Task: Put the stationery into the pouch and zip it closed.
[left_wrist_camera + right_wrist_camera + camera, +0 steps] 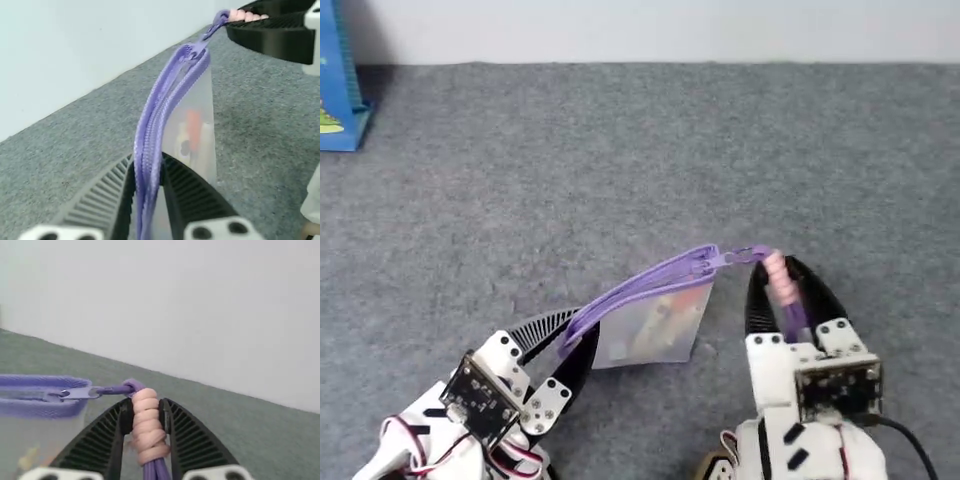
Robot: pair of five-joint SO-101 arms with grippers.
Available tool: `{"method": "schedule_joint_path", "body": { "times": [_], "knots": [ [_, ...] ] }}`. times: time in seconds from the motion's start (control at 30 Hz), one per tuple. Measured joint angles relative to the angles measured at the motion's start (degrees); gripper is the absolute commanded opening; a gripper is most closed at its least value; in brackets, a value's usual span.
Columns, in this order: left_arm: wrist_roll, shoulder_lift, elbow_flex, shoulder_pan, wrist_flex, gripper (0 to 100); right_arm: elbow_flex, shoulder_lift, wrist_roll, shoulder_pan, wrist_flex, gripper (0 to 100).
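Note:
A clear pouch (650, 325) with a purple zipper (640, 282) hangs above the grey table, held between the two arms. Stationery shows through its wall (192, 132). My left gripper (575, 335) is shut on the pouch's zipper edge (147, 175) at the near-left end. My right gripper (782, 290) is shut on the pink braided zipper pull cord (778, 277), at the pouch's right end. In the right wrist view the pink cord (146, 422) sits between the fingers, and the metal slider (75, 393) is at the zipper's end.
Grey carpet-like surface (620, 150) covers the table, with a white wall behind. A blue box (338, 85) stands at the far left corner.

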Motion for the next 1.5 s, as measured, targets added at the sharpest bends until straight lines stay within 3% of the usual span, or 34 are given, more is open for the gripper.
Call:
{"method": "schedule_joint_path", "body": {
  "times": [0.17,0.4,0.5,0.67,0.83,1.0,1.37,1.5],
  "knots": [
    [0.0,0.0,0.0,0.0,0.0,1,0.1,0.0,3.7,4.4,0.0,0.7],
    [0.0,0.0,0.0,0.0,0.0,2,0.1,-0.1,4.2,4.7,0.0,1.2],
    [0.0,0.0,0.0,0.0,-0.4,11,0.2,-0.1,4.2,4.0,0.0,1.8],
    [1.2,-0.1,4.3,-8.2,-5.6,30,2.8,0.1,4.0,2.0,0.0,20.3],
    [6.9,-0.1,11.7,-16.8,-15.3,32,5.1,0.1,2.1,-1.0,0.0,35.8],
    [7.5,-0.1,17.4,-18.1,-21.9,32,8.0,0.1,-0.4,-5.6,0.0,36.2],
    [9.5,-0.1,17.7,-18.2,-22.6,31,13.0,0.1,-0.4,-8.4,0.0,36.0],
    [9.5,-0.1,17.7,-18.2,-22.6,22,13.0,0.1,-0.4,-8.4,0.2,24.6]
  ]
}}
